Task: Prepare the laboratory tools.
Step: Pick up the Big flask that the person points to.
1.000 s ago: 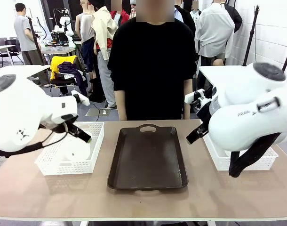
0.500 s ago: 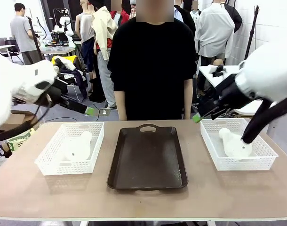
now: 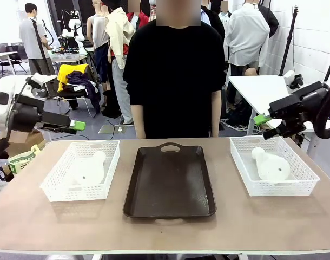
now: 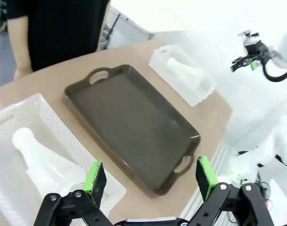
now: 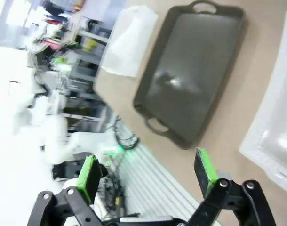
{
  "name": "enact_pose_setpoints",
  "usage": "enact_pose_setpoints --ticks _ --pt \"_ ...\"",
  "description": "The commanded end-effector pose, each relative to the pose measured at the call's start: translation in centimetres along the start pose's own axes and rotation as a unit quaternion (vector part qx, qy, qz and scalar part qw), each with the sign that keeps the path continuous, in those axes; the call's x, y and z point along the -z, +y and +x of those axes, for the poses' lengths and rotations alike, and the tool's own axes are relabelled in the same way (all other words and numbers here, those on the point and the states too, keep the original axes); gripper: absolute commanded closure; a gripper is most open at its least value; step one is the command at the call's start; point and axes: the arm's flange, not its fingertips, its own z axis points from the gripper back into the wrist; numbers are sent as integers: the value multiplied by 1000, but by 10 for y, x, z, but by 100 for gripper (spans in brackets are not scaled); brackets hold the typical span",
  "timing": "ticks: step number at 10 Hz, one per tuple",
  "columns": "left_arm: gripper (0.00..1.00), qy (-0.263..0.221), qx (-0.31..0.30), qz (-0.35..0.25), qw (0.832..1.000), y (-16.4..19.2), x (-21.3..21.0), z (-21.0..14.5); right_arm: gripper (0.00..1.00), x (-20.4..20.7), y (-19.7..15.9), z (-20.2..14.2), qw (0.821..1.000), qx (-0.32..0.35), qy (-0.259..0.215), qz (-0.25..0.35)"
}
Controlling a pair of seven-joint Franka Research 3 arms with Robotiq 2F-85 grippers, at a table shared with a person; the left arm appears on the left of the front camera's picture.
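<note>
Two frosted-white flasks lie on their sides, one in each mesh basket. The left flask [image 3: 89,170] [image 4: 37,162] rests in the left basket [image 3: 73,193]. The right flask [image 3: 272,165] [image 4: 187,75] rests in the right basket [image 3: 278,188]. My left gripper [image 3: 77,126] [image 4: 150,178] hangs open above and left of the left basket, holding nothing. My right gripper [image 3: 261,119] [image 5: 147,175] is open too, in the air above the right basket's far edge. Neither gripper touches a flask.
A dark brown tray with handles [image 3: 170,181] [image 4: 134,122] [image 5: 190,80] lies bare in the table's middle between the baskets. A person in a black top [image 3: 173,76] stands at the far edge, arms hanging. Bare tabletop runs along the near edge.
Both arms have swung up and outward from in front of the camera, away from the baskets. The right flask has come into view. The jaws stayed open.
</note>
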Motion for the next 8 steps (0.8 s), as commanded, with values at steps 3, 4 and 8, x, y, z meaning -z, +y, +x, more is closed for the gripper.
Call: enact_pose_setpoints --ticks 3,4,8 --pt "0 -36 -67 -98 992 16 2 -35 0 -5 -54 2 993 69 -2 97" --pt "0 -49 -87 -107 989 19 -1 -39 0 -7 -62 1 992 79 -1 102" --pt "0 -78 -201 -162 963 45 -8 -56 0 -7 -72 -1 989 100 1 108"
